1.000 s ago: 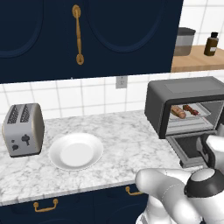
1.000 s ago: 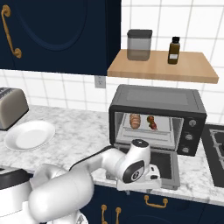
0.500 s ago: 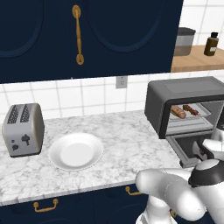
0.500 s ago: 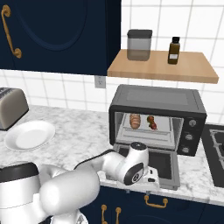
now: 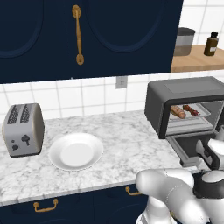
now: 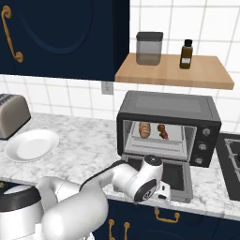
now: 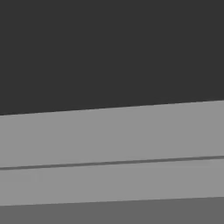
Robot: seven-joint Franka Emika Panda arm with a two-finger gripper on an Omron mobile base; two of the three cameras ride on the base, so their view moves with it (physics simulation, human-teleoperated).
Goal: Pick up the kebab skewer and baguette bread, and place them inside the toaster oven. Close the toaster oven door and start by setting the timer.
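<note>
counter [image 5: 127, 140] | on it: toaster [image 5: 22, 130], plate [image 5: 75, 151], toaster oven [image 6: 168, 123]; farther right unclear

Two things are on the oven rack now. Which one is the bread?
The bread is the plain golden-brown loaf on the left side of the rack in the right base view. The skewer beside it carries dark red meat chunks.

i see the toaster oven [image 6: 168, 115] in dark grey on a white bench [image 5: 127, 135] veined with grey. inside it sit the golden-brown baguette bread [image 6: 145, 130] and the red-brown kebab skewer [image 6: 163, 131]. left of it, a white plate [image 5: 75, 151], then a silver toaster [image 5: 22, 130].
</note>
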